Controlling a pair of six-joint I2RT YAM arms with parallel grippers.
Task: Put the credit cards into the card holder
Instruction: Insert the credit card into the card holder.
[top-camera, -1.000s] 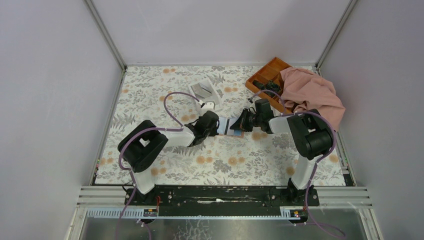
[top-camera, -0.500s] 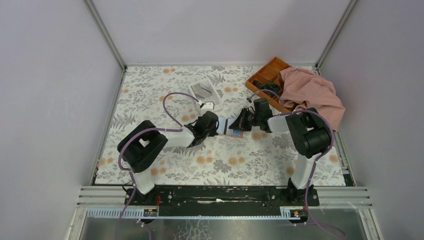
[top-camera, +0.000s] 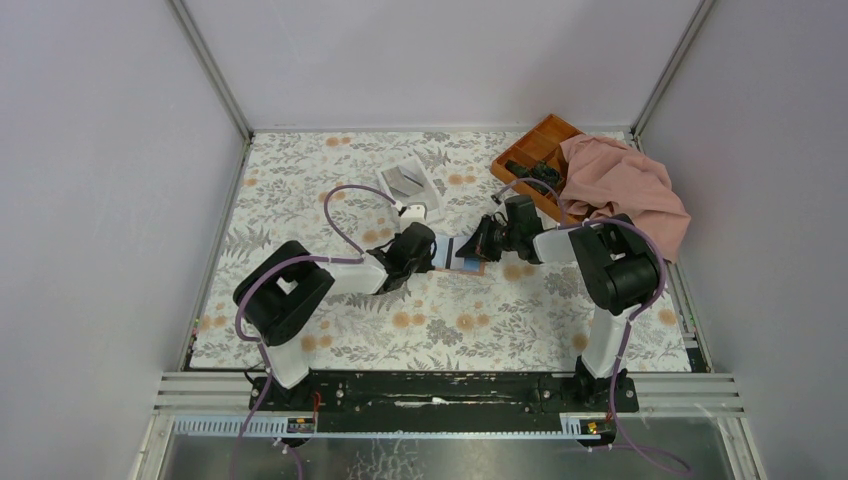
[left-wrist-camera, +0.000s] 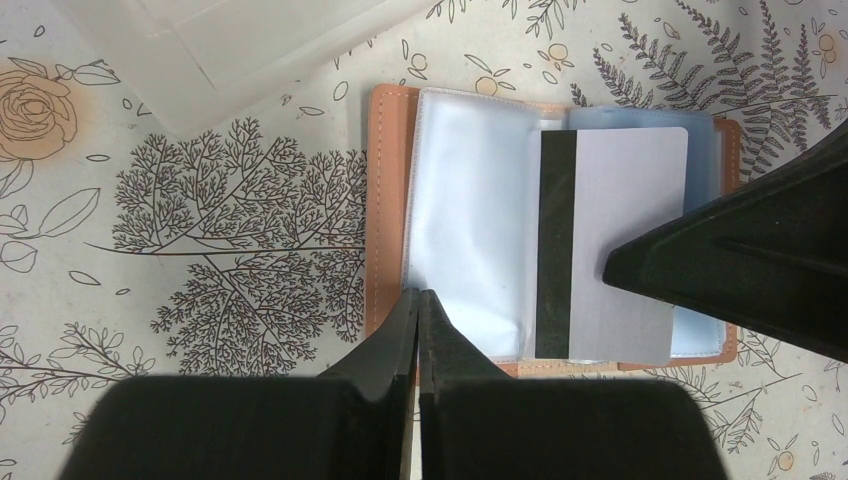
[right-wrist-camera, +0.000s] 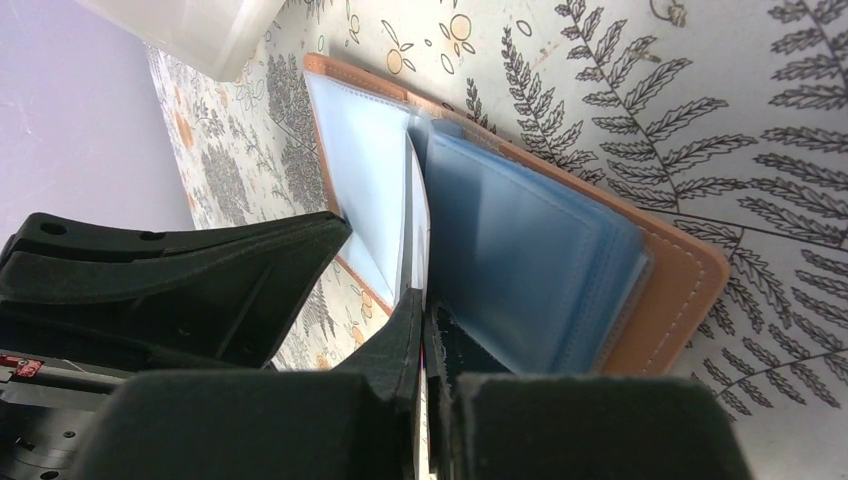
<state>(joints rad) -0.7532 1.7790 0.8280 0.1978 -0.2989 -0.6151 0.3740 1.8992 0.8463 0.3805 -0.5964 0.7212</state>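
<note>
While the shut left jaws rest on the open card holder (left-wrist-camera: 385, 200), the right jaws pinch a credit card (left-wrist-camera: 625, 240) over it, long axis along its fold.

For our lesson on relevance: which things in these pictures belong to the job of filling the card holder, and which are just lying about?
Belong to the job:
card holder, lying open
credit card, stripe side up, over the sleeves
left gripper, jaws shut
right gripper, jaws shut on the card
clear plastic box

Just lying about:
orange compartment tray
pink cloth
</note>
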